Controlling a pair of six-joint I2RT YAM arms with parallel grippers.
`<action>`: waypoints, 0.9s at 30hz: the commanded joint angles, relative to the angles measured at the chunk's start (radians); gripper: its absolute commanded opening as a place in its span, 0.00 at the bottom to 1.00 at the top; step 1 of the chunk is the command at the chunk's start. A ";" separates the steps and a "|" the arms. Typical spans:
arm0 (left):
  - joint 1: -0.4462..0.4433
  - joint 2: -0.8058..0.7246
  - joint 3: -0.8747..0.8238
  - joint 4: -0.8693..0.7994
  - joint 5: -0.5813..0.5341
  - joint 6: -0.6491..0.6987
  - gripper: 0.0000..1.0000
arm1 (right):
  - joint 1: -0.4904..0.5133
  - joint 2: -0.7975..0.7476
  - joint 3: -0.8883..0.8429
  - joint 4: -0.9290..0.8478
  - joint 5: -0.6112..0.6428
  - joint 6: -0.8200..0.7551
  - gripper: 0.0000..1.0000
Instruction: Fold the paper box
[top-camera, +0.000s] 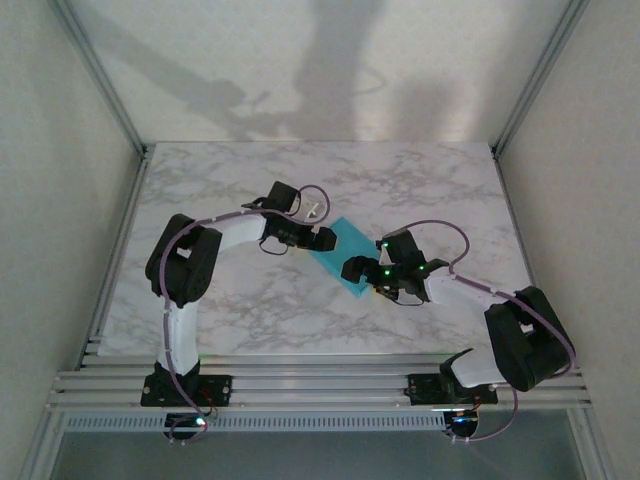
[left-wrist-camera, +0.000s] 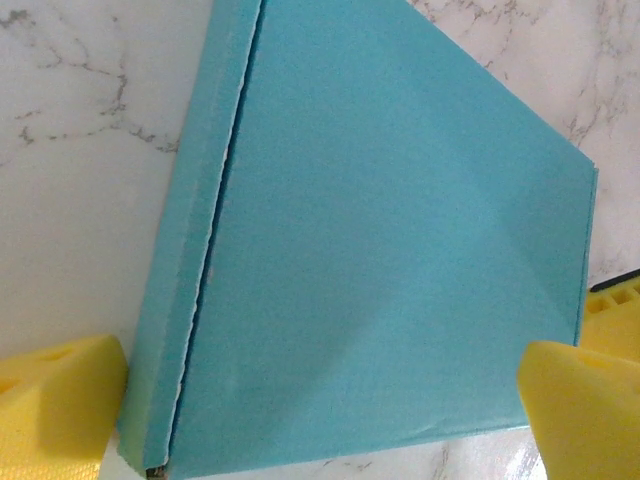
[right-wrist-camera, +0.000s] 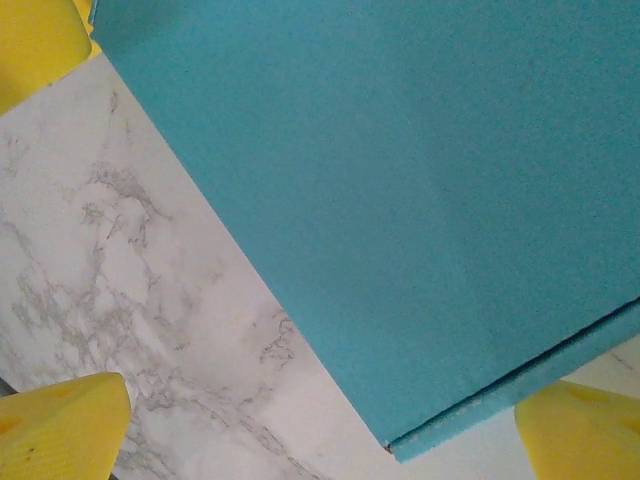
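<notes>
While paper box (top-camera: 340, 255) lay flat on desk (top-camera: 250, 300), turquoise side up, L claw (top-camera: 330, 238) & R claw (top-camera: 352, 270) both stood wide open over it, gripping nothing.

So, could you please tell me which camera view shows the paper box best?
The left wrist view: the paper box shows almost whole, turquoise, with its folded edge strip. The right wrist view gives one corner close up; the top view, a small, partly hidden patch.
</notes>
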 joint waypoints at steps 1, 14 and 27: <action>-0.025 -0.049 -0.028 -0.042 0.045 0.010 0.99 | 0.012 -0.017 -0.017 0.041 0.038 0.009 0.99; -0.031 -0.256 -0.169 0.072 0.101 -0.136 0.99 | -0.069 -0.132 0.056 -0.053 -0.004 -0.049 0.99; -0.032 -0.333 -0.147 0.074 0.108 -0.194 0.99 | -0.182 -0.134 0.182 -0.163 -0.075 -0.111 0.99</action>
